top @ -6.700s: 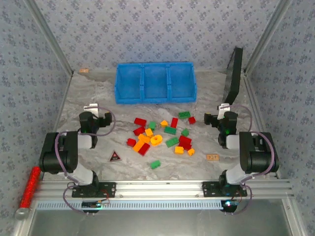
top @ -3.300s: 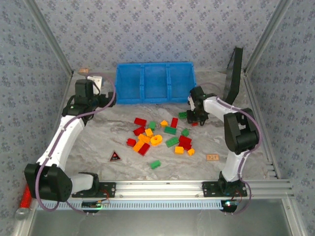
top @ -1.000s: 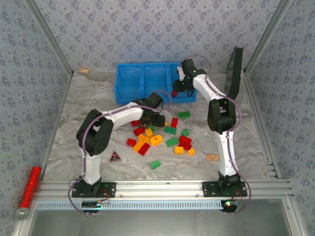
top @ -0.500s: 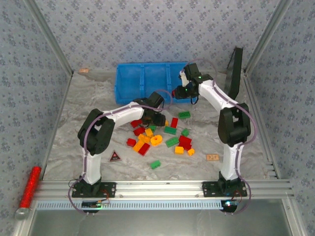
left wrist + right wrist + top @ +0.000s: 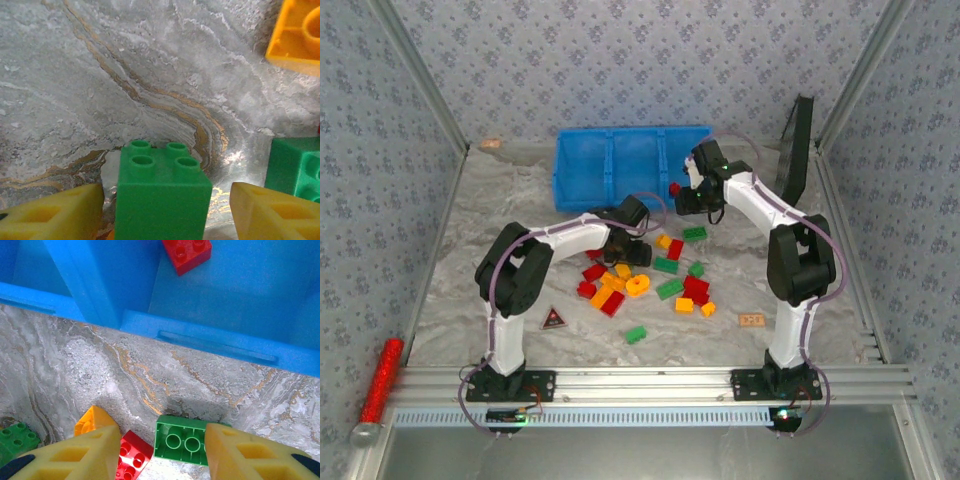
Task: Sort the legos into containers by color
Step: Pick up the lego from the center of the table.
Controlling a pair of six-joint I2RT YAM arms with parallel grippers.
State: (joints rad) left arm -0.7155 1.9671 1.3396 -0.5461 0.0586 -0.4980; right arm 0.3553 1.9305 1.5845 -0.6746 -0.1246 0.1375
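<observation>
Straddling a green lego [image 5: 160, 195], left fingers [image 5: 55, 215] gape apart; right fingers [image 5: 250, 455] spread, empty

Grey marble-patterned table [image 5: 500, 230], gold veins running through it. Towards its near left, a dark triangular tag [image 5: 553, 319] with a red mark lies flat. At the near left corner, beside the end of the metal rail [image 5: 650, 380], a red glittery cylinder [image 5: 381, 379] lies lengthwise. Over at the far right, a black flat panel [image 5: 795, 150] stands up on edge by the frame post. A small tan label [image 5: 752, 320] sits near right; another tan bit [image 5: 491, 144] rests in the far left corner. Flowered wallpaper [image 5: 620, 60] all round.
</observation>
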